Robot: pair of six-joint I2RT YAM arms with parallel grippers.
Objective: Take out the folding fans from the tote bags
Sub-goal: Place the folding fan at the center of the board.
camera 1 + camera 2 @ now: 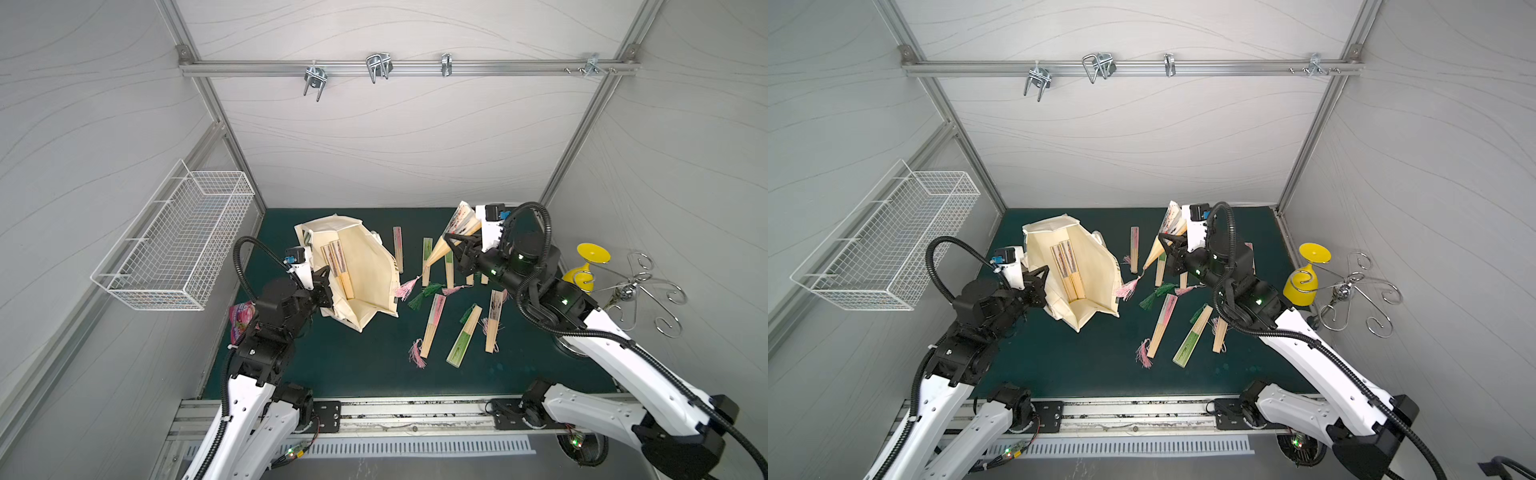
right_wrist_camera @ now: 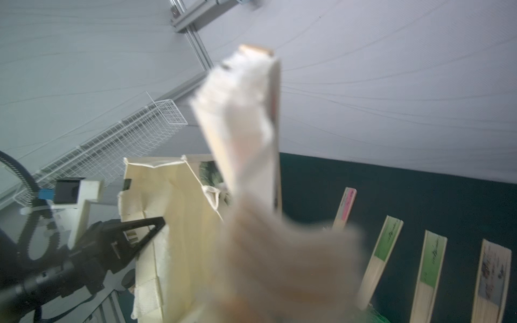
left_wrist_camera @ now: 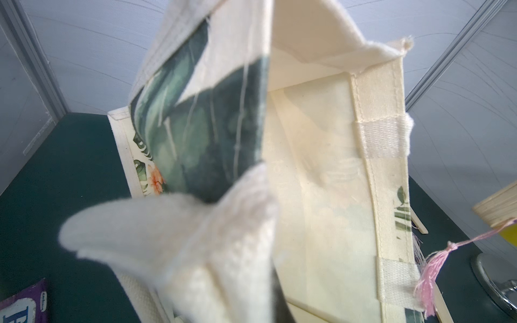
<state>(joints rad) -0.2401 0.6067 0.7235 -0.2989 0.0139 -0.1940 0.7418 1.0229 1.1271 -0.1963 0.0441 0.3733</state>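
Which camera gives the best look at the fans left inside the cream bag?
Both top views: they look down into the open tote bag, showing the fans lying inside. The left wrist view shows only the bag's cloth; the right wrist view shows its wall, not its contents.

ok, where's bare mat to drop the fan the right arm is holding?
Widest bare mat: the near strip between the tote bag, the front rail and the pink-tasselled fan. A narrower strip runs along the back wall, behind the tote bag and the held fan. Crowded: right of the tote bag, where laid fans and tassels lie packed.
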